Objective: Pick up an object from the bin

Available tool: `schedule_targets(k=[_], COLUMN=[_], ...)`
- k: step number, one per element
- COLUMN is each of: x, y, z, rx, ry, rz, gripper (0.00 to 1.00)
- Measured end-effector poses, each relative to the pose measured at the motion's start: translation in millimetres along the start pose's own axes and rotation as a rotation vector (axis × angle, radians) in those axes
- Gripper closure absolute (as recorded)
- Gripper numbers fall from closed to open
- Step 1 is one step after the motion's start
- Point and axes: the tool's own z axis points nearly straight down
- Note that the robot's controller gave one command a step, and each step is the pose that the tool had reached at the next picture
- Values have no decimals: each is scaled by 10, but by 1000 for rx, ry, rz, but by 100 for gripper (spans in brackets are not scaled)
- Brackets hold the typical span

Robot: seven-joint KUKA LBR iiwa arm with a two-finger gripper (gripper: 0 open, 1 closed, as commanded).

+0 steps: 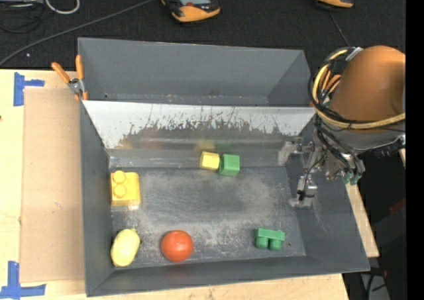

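You have the gripper (303,198) low at the right side of the grey metal bin (199,73), where the floor meets the sloping right wall, with nothing under it, and you cannot tell from this view whether it is released or clenched. Nearest to it is the small green plastic block with two studs (269,238), lying on the floor towards the front right. Well apart to the left lie a red ball (176,245), a yellow oval fruit (124,247), a yellow studded brick (125,189), and a small yellow block (209,160) touching a green cube (230,164).
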Motion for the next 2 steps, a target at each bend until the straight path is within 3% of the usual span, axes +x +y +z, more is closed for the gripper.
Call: schedule_targets(k=[1,2], x=[-13,425], y=[6,17], z=[-41,887], rx=[1,1], ry=[-8,-10], rz=[-4,-91], gripper=[0,0])
